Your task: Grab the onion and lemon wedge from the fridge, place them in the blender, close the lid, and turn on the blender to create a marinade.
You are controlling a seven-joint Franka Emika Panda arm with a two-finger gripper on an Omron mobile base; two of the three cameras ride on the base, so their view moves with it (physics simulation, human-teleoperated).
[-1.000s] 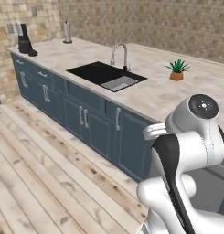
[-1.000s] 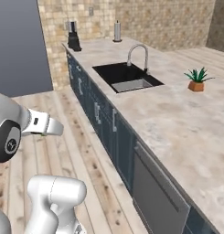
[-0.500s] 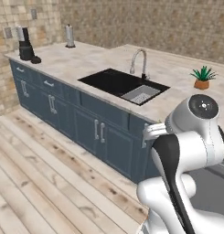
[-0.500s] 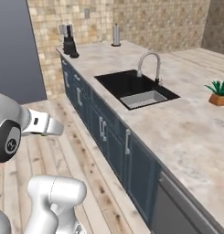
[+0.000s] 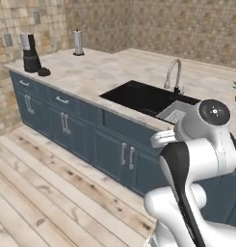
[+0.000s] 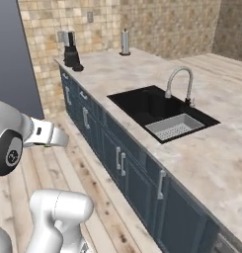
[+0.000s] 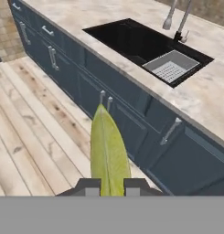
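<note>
Hand view: lemon wedge [image 7: 109,151] seemingly pinched between gripper [image 7: 109,186] fingertips.

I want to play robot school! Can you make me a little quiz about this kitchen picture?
1. True or false: the gripper is shut on the lemon wedge.
2. What stands beside the blender on the counter? A) lid B) a kettle C) a toaster
3. Fill in: a grey rack sits inside the black ____.

Key: 1 true; 2 A; 3 sink.
</note>
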